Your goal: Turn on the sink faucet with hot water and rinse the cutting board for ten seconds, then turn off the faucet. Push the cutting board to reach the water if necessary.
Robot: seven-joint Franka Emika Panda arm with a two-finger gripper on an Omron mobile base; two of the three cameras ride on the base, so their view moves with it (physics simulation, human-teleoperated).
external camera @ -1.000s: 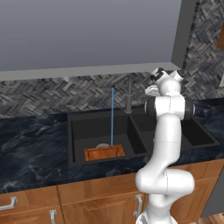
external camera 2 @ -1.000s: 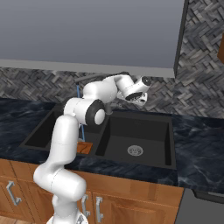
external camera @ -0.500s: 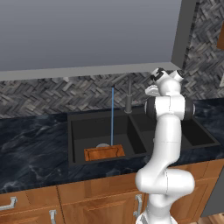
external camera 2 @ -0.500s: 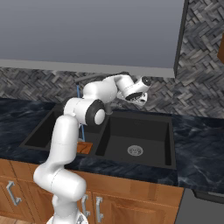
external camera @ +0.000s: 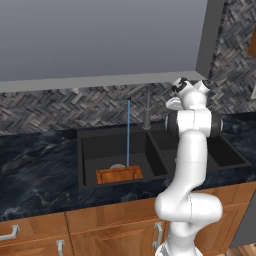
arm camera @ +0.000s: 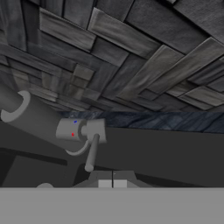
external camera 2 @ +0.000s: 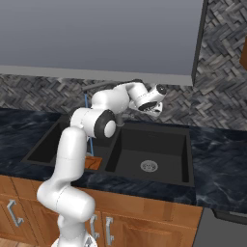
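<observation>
Blue water [external camera: 128,132] falling from faucet [external camera: 147,107] onto cutting board [external camera: 119,174] in left basin of sink [external camera: 90,142]; jaws fully closed, empty, near faucet handle [arm camera: 91,153].

Cutting board [external camera 2: 93,162] mostly hidden behind arm; faucet [arm camera: 39,122] stem cut off

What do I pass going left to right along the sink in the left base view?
Counter → cutting board in the left basin → water falling onto its right half → faucet → arm.
</observation>
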